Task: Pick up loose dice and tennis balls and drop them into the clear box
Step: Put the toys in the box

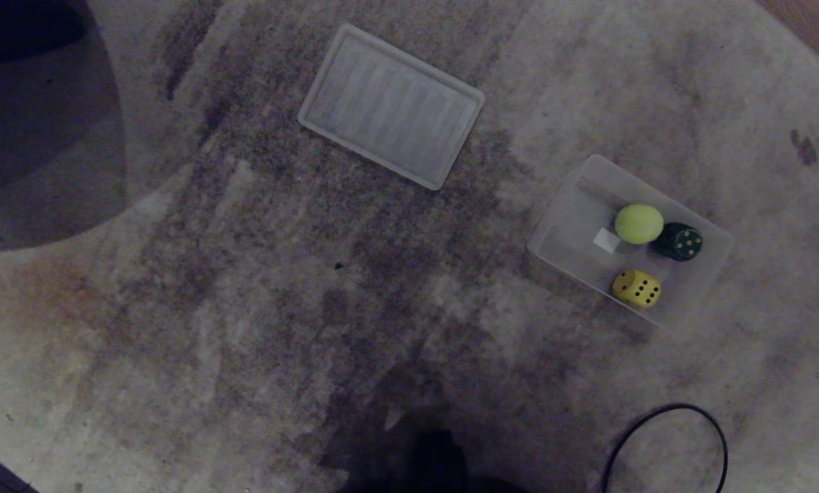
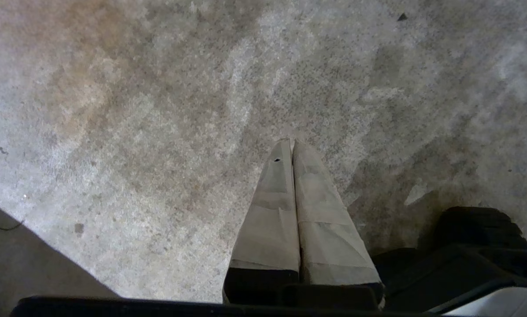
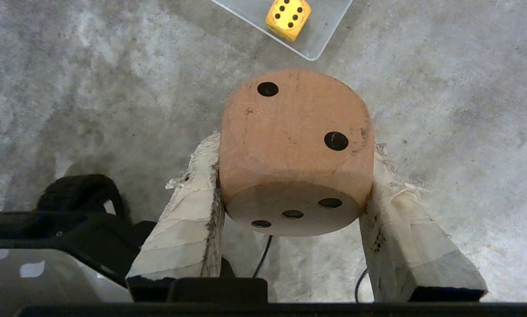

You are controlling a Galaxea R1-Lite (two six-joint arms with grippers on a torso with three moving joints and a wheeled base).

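While the head view shows the clear plastic box [image 1: 567, 226] on the carpet already holding a yellow-green tennis ball [image 1: 639, 223], dark green die [image 1: 680, 241] and yellow die [image 1: 636, 287], the left claw [image 2: 292, 141] hangs pressed together, empty. Clamped between the right claw's [image 3: 292, 169] fingers, the beige wooden die [image 3: 296, 149] awaits dropping, just short of the box.

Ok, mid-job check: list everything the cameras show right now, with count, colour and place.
Clear box: one, transparent, on the carpet, right side of the head view.
Tennis ball: one, yellow-green, in the box.
Green die: one, dark green, in the box beside the ball.
Yellow die: one, in the box.
Ribbed panel: one, translucent white, on the carpet.
Cable: one, black, on the carpet.
Beige die: one, held by the right gripper.
Left gripper: fingers together, empty, over the carpet.
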